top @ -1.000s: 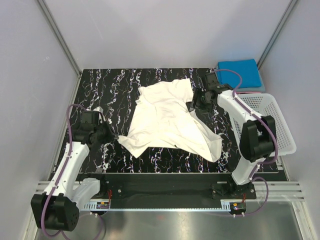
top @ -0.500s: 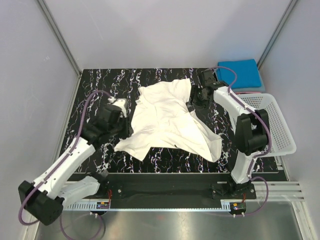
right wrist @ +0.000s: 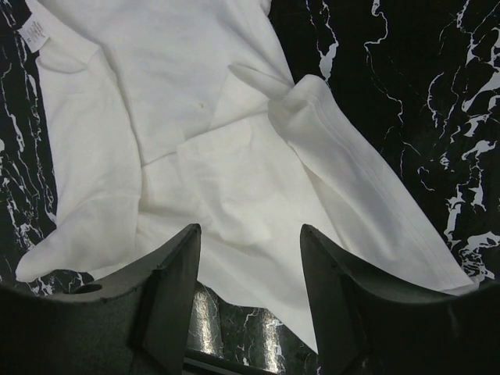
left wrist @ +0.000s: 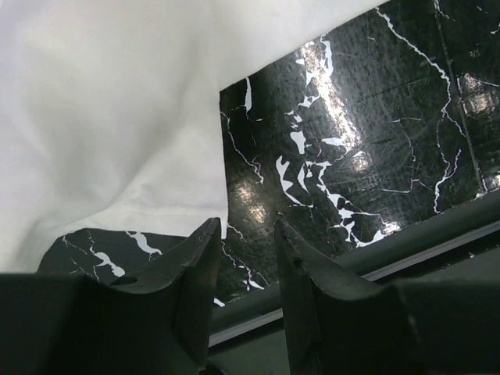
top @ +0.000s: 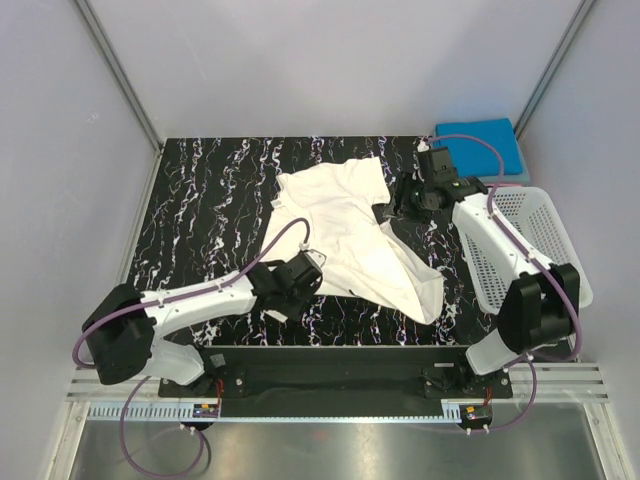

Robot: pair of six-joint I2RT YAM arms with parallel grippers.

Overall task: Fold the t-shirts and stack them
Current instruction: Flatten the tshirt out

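My left gripper (left wrist: 246,234) stood with fingers apart, empty, at the lower-left edge of the crumpled white cloth t-shirt (top: 335,225) mid-frame. My right gripper (right wrist: 250,234) hung open over its right side. The folded bright blue t-shirt (top: 478,140) lay upper right.

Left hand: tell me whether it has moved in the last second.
Yes. The left hand has swung right, away from the table's left edge, and now sits at the white t-shirt's near left corner.
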